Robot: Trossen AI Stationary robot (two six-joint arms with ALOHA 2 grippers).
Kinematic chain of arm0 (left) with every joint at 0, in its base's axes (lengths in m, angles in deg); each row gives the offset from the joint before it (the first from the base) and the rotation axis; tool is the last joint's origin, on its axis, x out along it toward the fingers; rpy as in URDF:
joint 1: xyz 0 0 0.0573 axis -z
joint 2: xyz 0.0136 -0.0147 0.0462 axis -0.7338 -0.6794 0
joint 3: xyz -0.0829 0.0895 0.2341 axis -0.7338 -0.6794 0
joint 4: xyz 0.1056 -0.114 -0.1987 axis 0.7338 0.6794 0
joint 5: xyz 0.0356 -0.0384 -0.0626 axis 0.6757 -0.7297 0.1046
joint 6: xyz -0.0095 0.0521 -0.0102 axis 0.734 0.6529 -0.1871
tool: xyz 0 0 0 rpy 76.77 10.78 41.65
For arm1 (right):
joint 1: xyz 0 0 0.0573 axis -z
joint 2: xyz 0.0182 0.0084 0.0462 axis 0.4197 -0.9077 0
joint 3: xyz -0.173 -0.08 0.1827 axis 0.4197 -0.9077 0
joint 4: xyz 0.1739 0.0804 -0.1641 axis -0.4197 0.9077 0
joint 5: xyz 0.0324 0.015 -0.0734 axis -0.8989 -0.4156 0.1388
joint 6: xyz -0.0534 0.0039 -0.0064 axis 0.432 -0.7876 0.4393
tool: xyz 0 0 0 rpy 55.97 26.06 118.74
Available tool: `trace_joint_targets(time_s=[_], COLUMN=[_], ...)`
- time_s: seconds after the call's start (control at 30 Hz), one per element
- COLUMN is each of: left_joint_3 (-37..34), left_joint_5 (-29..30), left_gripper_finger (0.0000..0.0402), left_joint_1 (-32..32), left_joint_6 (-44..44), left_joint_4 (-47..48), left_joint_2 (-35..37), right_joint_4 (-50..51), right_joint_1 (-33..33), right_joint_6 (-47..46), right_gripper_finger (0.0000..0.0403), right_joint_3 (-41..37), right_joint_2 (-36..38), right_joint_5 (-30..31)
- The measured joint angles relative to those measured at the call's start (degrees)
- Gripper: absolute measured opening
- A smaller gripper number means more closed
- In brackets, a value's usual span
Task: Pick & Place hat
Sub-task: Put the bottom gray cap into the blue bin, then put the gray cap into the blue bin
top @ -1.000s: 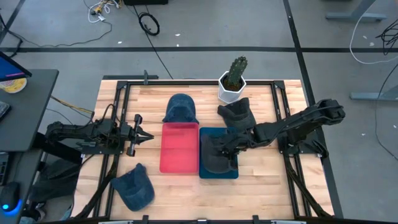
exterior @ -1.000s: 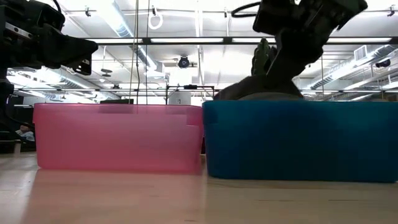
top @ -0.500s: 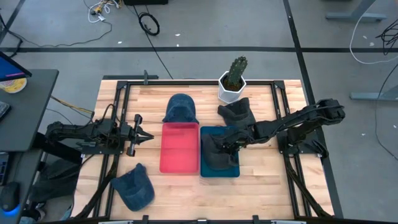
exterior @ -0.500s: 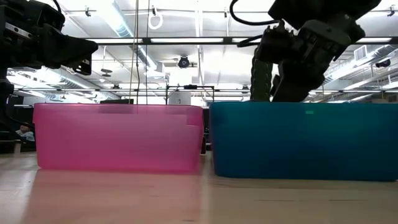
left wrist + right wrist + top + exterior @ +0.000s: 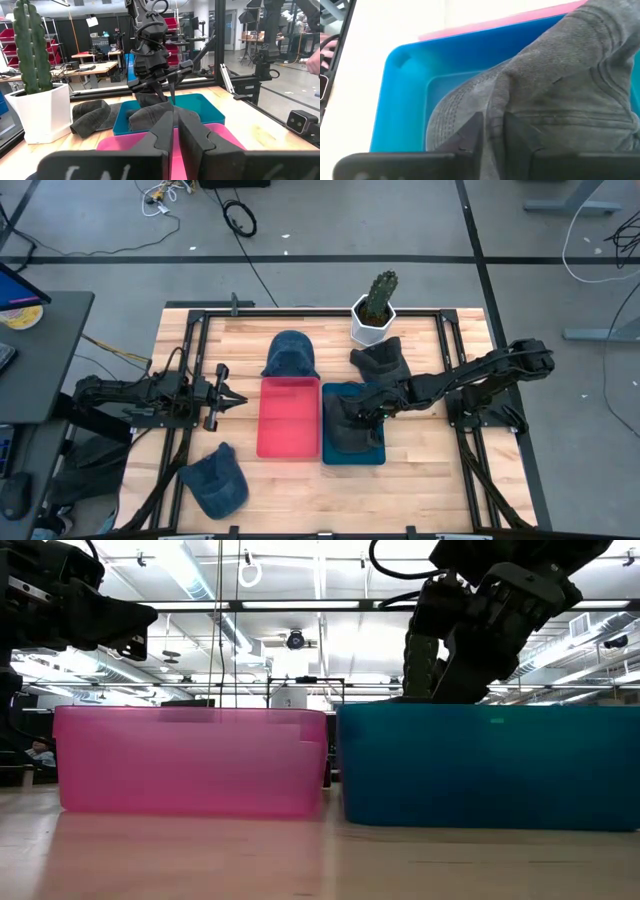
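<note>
A dark grey hat [image 5: 345, 435] lies crumpled inside the blue bin [image 5: 376, 460], also seen as the grey hat [image 5: 150, 112] in the left wrist view. My right gripper [image 5: 360, 413] reaches in from the table's right and is opening on it. The pink bin [image 5: 290, 420] stands next to the blue one on its left. My left gripper [image 5: 243, 397] waits shut, left of the pink bin, touching nothing. In the low view the blue bin's wall [image 5: 480, 765] hides the hat. My right gripper [image 5: 492, 132] is letting go of a raised fold of the grey hat's cloth [image 5: 495, 107] between its two fingers. It comes slanting down from the table's right. The rest of the hat rests slack on the blue bin's floor.
A second dark grey hat [image 5: 385, 362] lies on the table just beyond the blue bin, beside a potted cactus [image 5: 377, 305]. One blue hat [image 5: 290, 355] lies beyond the pink bin, another blue hat [image 5: 215, 480] near the near-left corner. Bare wood shows in front of the bins.
My right gripper has gone down into the blue bin with the grey hat. The hat stood above the bin's rim a second ago and now sits below it. The blue bin has slid slightly away from the pink one.
</note>
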Motion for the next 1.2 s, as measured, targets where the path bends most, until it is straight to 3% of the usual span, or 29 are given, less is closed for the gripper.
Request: trace_joint_targets(time_s=[0.53, 1.0, 1.2], left_joint_3=[0.02, 0.01, 0.02], left_joint_5=[0.0, -0.01, -0.01], left_gripper_finger=[0.003, 0.003, 0.003], left_joint_1=[-0.01, -0.02, -0.02], left_joint_6=[-0.01, -0.02, 0.0], left_joint_4=[-0.02, -0.02, 0.0], left_joint_2=[-0.01, 0.0, -0.01], right_joint_4=[1.24, 5.14, 5.21], right_joint_1=[-0.02, 0.28, 1.51], right_joint_6=[-1.79, -4.14, -4.34], right_gripper_finger=[0.0218, 0.0231, 0.0231], right_joint_3=[4.29, 9.74, 10.16], right_joint_2=[0.0, 0.13, 3.23], right_joint_5=[-4.9, -5.13, -10.73])
